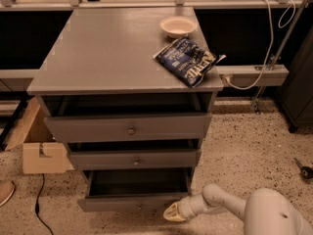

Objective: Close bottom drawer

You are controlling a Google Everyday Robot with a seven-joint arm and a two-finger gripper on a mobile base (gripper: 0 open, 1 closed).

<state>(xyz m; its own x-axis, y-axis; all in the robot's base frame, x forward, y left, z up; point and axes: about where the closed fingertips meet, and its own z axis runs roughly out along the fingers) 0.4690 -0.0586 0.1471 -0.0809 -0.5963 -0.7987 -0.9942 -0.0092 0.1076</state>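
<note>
The grey cabinet [117, 58] has three drawers, all pulled out a little. The bottom drawer [132, 203] stands open the farthest, its dark inside showing, with a small round knob [140, 207] on its front. My gripper [172, 213] is at the end of the white arm [220, 204] that reaches in from the lower right. It rests against the right end of the bottom drawer's front. The middle drawer [134, 159] and the top drawer [128, 127] sit above it.
A white bowl [178, 26] and a blue snack bag [189, 60] lie on the cabinet top. A cardboard box [41, 151] stands on the floor at the left, with a black cable [38, 204] beside it. A grey rail with a white cable [254, 75] juts out at the right.
</note>
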